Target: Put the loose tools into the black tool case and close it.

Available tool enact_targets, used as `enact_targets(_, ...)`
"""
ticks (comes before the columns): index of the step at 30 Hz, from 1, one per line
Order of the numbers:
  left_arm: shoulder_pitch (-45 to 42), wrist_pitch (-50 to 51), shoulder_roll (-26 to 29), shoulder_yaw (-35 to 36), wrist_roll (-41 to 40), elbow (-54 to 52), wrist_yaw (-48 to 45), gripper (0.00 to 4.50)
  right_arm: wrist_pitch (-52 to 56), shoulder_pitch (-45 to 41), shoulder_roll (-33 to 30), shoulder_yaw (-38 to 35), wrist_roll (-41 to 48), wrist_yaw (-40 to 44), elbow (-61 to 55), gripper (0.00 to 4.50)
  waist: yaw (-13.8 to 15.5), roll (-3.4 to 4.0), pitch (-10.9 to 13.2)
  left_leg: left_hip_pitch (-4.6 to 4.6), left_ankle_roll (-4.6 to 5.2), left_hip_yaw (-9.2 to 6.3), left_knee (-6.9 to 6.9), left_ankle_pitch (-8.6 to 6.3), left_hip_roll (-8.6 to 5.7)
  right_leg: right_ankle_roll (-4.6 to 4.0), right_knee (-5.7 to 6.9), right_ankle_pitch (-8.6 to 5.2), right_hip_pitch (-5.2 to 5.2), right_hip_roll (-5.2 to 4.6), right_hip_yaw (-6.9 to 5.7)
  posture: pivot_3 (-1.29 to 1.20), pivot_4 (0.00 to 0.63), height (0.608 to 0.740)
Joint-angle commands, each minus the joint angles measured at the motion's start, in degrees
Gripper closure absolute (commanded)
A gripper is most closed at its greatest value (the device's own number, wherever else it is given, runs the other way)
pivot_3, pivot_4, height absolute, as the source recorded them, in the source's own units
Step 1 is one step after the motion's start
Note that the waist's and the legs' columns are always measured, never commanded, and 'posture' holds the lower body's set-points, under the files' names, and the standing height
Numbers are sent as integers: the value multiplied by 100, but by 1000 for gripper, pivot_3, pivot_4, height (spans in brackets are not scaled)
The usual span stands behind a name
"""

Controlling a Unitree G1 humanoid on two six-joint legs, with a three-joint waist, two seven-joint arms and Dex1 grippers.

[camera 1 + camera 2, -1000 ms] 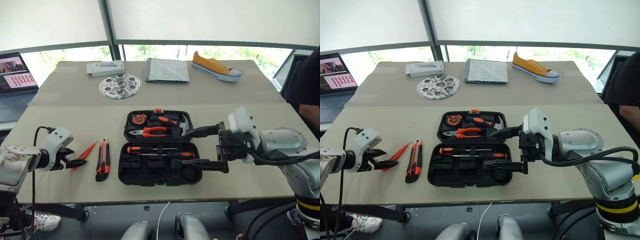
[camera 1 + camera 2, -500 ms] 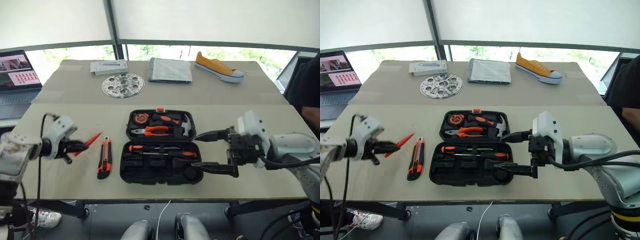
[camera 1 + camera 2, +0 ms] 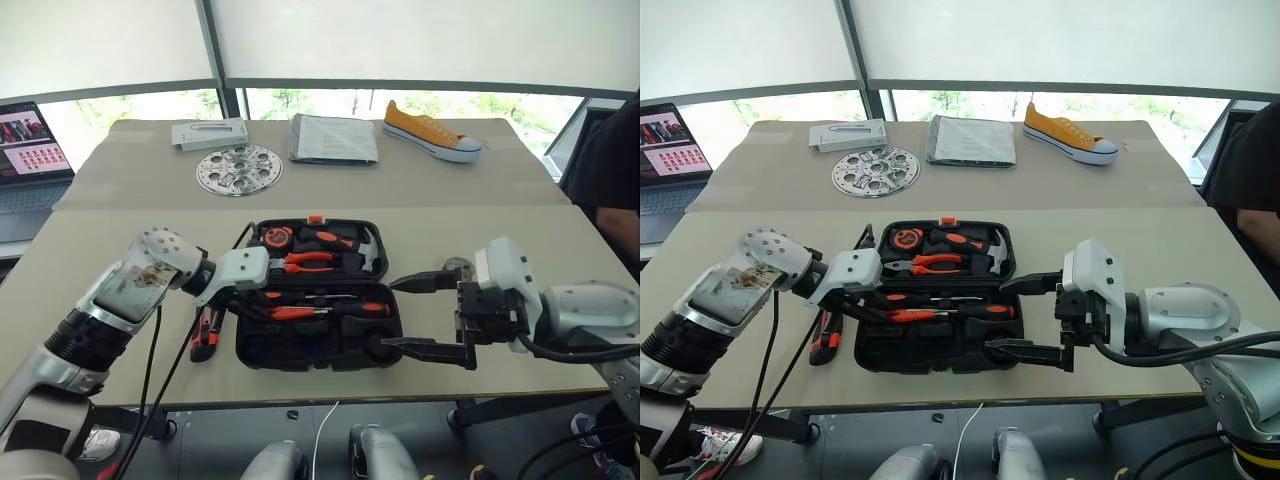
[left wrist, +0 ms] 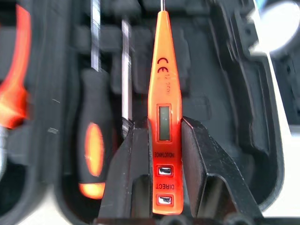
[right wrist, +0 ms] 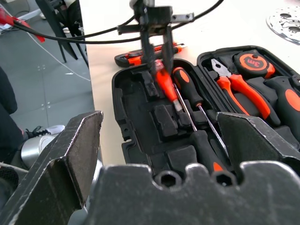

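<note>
Hovering over the open black tool case, the left end effector clamps the slim orange tester screwdriver lengthwise to match a slot, while the right end effector waits spread apart beside the case

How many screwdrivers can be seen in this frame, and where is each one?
3. Two black-and-orange screwdrivers lie in the lower half of the black tool case. The slim orange screwdriver is gripped by the left gripper above that half. The left arm may hide others.
</note>
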Motion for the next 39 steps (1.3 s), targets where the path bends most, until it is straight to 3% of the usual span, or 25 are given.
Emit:
enact_targets(1,-174,267,-96,-146,202,-146,5,4082,-65,73,15,-243,162,-180,-244,0,13,0,0,-1,2,0,3,-1,-1,0,0,0,0,0,-1,0,150,740)
enact_targets(16,-305,644,-413,-344,561,105,35,4082,-170,172,32,-278,277,-465,-296,0,11,0,0,0,7,-1,15,-2,-2,1,3,0,3,1,-1,0,150,740)
enact_targets(18,-298,677,-380,-266,477,11,-67,3082,-191,184,32,-261,259,-461,-290,0,9,0,0,-1,7,-1,16,-3,-2,1,3,0,3,2,-1,0,150,740)
enact_targets(19,-299,734,-364,-215,421,-36,-97,2917,-200,191,35,-250,250,-461,-291,0,9,-1,0,-1,7,-1,16,-2,-2,1,3,0,3,1,-1,0,150,740)
enact_targets(26,-316,1437,-250,703,-633,-431,-310,508,-223,246,52,-193,253,-429,-302,0,3,-1,0,-3,7,-1,20,-3,-1,1,4,0,1,2,-2,0,150,740)
enact_targets(29,-168,1322,-334,1067,-825,-324,-77,508,-239,266,52,-177,225,-419,-276,0,5,-1,0,-2,7,-1,20,-3,-1,1,4,0,1,3,-2,0,150,740)
enact_targets(30,-87,1243,-411,1150,-812,-219,92,739,-244,270,53,-170,217,-418,-268,0,4,-1,0,-1,7,-1,21,-3,-1,1,4,0,1,3,-2,0,150,740)
enact_targets(32,121,987,-554,1237,-765,-27,346,1273,-258,282,56,-153,197,-415,-260,0,7,-1,0,1,6,-1,20,-2,-2,1,5,0,3,2,-1,0,150,740)
enact_targets(39,778,586,-1006,1358,-797,70,901,3878,-284,316,40,-147,172,-415,-240,0,24,-1,0,0,6,-1,24,-2,-2,1,4,0,3,2,-3,0,150,740)
